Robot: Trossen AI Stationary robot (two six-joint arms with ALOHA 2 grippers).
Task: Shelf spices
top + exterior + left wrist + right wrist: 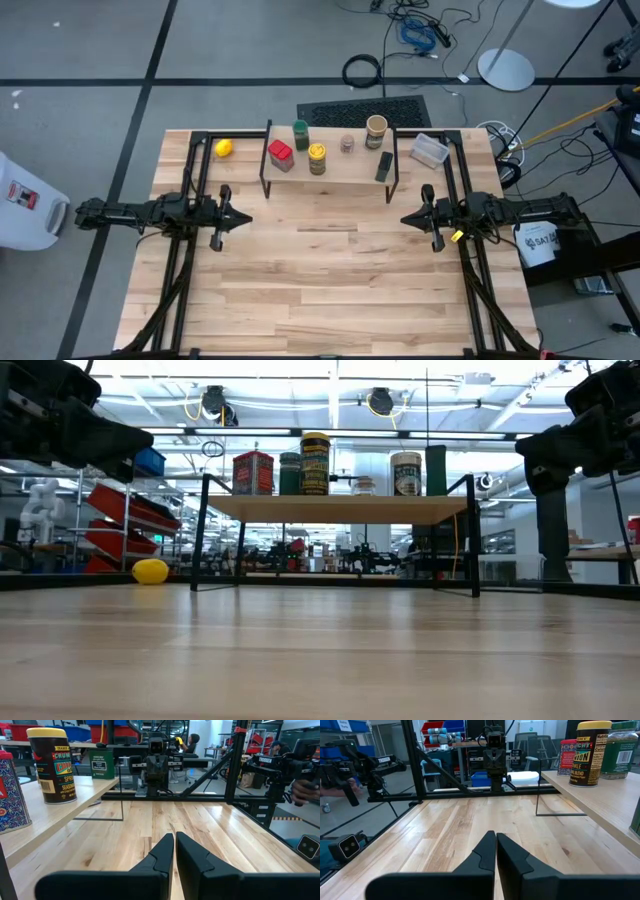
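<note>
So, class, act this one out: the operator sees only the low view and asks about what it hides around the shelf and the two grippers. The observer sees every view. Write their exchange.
Operator: Is either gripper holding a spice?
Observer: No. The left gripper and the right gripper are both shut on nothing, facing each other over the table in front of the shelf.
Operator: Is anything past the shelf's end on the right arm's side?
Observer: Yes, a clear plastic tub sits on the table there, apart from the shelf's legs.
</note>
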